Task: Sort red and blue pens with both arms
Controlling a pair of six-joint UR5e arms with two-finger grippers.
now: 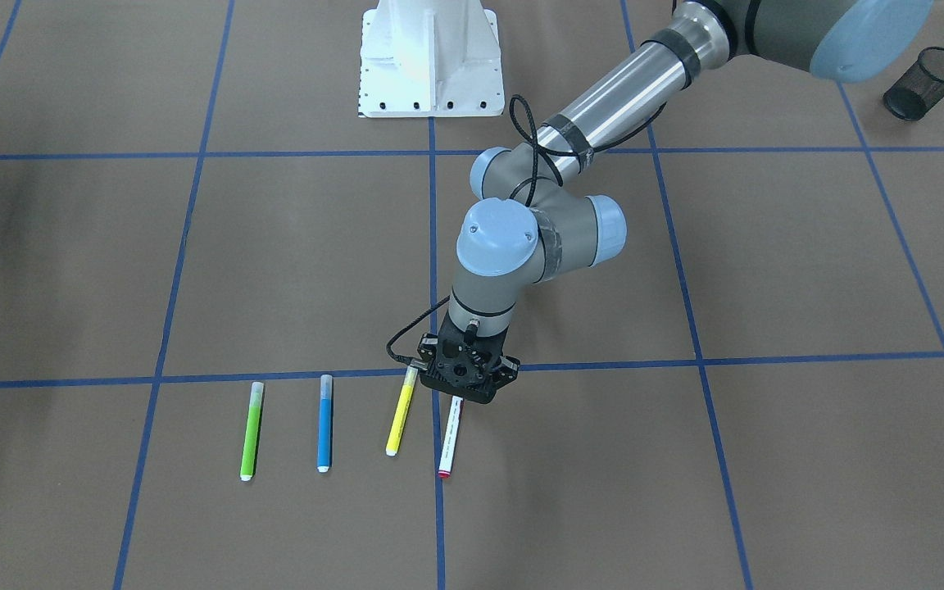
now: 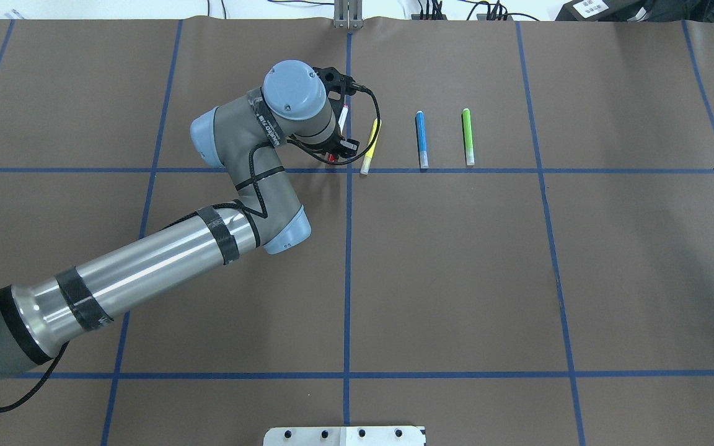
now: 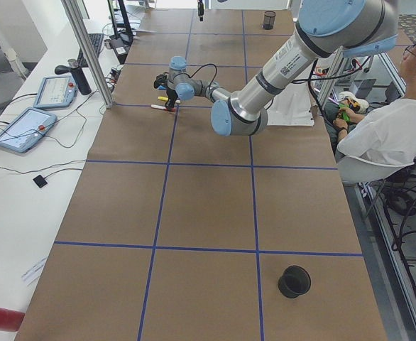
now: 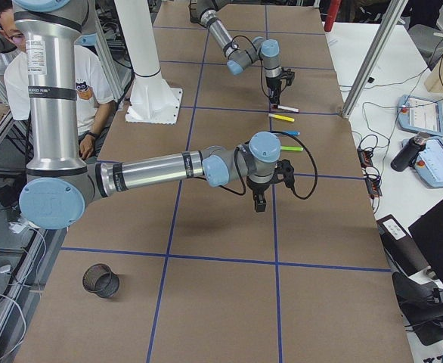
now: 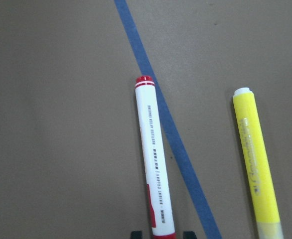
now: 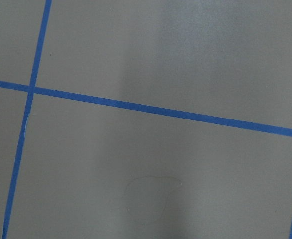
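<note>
A line of small dark print runs the length of the white barrel of the red-capped marker [image 5: 155, 164], caught by the left wrist camera, but the characters are too fine to read. Faint lettering on the yellow highlighter [image 5: 256, 169] beside it is equally illegible. A white sticker [image 3: 287, 58] with dark print on the left arm [image 3: 265, 84], and a strip of lettering on that arm's wrist joint seen from overhead, cannot be made out either. No wording is readable anywhere.

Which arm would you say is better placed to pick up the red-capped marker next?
Left. The left gripper is closing over the red-capped marker, fingertips either side of it; the right gripper hovers over bare table, far from it.
</note>
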